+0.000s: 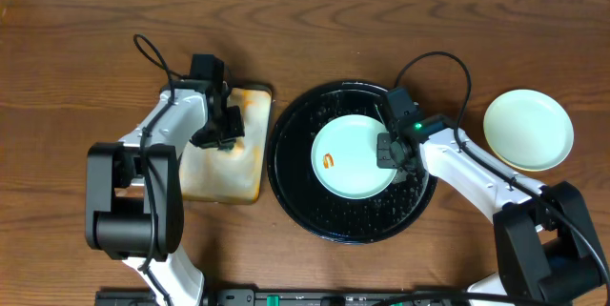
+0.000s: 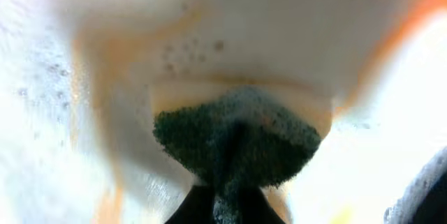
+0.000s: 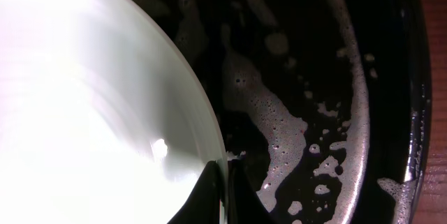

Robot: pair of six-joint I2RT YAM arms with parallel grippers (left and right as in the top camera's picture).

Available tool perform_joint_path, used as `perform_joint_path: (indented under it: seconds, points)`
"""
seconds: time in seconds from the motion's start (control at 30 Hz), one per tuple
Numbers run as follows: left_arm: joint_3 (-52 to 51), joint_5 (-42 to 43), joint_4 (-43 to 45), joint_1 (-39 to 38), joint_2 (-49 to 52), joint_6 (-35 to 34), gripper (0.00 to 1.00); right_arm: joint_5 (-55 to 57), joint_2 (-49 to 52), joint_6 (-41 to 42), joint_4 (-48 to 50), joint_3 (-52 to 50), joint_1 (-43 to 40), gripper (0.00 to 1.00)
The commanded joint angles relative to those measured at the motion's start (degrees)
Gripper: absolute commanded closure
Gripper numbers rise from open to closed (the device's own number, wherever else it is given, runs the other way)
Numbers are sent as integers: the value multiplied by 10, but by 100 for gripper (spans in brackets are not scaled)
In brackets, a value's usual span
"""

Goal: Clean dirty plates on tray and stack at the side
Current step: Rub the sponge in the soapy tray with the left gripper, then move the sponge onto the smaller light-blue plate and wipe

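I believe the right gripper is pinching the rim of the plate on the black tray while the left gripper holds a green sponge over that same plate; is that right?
Not quite. The overhead view shows the left gripper holding the green sponge over the pale orange-stained rectangular tray, not the plate. The right gripper does pinch the rim of the plate on the black tray.

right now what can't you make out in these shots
- Overhead: side plate too small to tell if it is one or a stack.
- Right wrist: plate washed out by glare, smear unseen, cut off by edges.
- Left wrist: sponge hides the left gripper tips; all around is blurred.
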Motion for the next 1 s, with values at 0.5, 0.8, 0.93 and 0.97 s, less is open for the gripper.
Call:
perform_joint_path:
  seconds: [0.5,0.8,0.93,0.97]
  points:
    - [69,0,-101,-1,-65,-3,92,27,-10,-10,-2,4,-8,99]
    - [71,122,-107,-2,-83,-4,92,25,-10,-26,-2,4,-8,99]
    - [73,192,-103,-17,-104,-19,92,25,-10,-26,0,4,-8,99]
    - [73,197,-100,-25,-111,-25,92,25,-10,-26,0,4,-8,99]
